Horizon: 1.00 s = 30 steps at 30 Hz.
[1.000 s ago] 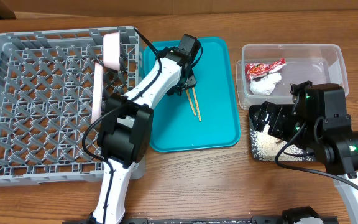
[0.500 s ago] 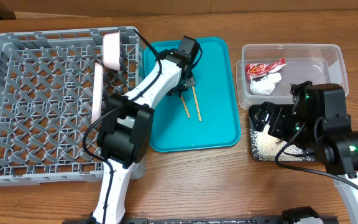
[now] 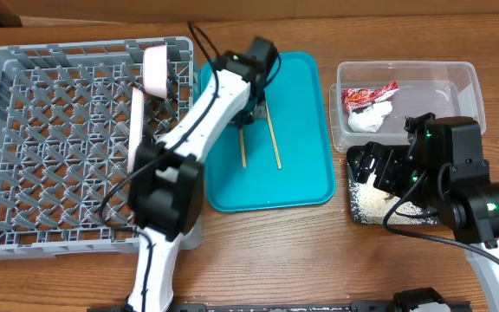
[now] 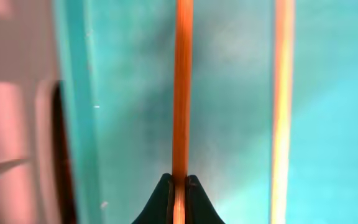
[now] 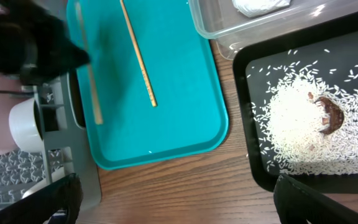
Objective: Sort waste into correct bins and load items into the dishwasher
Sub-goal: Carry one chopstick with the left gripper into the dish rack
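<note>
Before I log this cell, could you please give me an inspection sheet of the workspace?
Surface: wooden table.
Job's things: plate and cup in rack; chopstick in left end effector, second chopstick on teal tray; wrapper and tissue in tub; rice in black tray.
Clutter: nothing seen.
End effectors: left shut on chopstick; right end effector open.
Cables: black cable along left arm.
Surroundings: nothing seen.

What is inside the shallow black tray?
Loose white rice grains lie in the black tray, with a brown bit among them. One end runs out of the wrist view, and the right arm covers much from overhead.
</note>
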{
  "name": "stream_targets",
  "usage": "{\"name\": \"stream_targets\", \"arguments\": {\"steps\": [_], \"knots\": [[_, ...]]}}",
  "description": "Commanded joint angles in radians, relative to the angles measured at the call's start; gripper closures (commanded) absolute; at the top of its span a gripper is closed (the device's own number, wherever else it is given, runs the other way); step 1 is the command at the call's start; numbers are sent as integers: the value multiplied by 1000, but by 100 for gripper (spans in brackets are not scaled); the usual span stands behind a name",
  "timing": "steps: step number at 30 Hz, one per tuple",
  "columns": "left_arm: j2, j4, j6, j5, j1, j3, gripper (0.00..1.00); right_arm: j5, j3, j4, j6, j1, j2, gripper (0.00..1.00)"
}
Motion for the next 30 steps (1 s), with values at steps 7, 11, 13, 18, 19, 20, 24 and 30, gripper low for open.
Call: {"name": "stream_targets", "arguments": {"steps": [7,11,13,18,19,20,24,30], "knots": [[-340,-154,174,-97,62,57,96,6,20,5,-4,-3,-3,0],[-362,-156,250,-102,117,57,96,6,20,5,-4,-3,-3,0],[-358,-135,277,-98,143,53,96,6,20,5,-3,-3,-3,0],[-333,-41,365,-91,184,45,96,6,20,5,-3,-3,-3,0],[-330,-24,378,-89,184,45,96,6,20,5,-4,-3,-3,0],[-324,-8,394,-87,184,45,96,6,20,5,-4,-3,-3,0],[-293,41,409,-107,181,45,96,6,20,5,-4,-3,-3,0],[-211,50,408,-154,203,45,96,6,20,5,-3,-3,-3,0]]}}
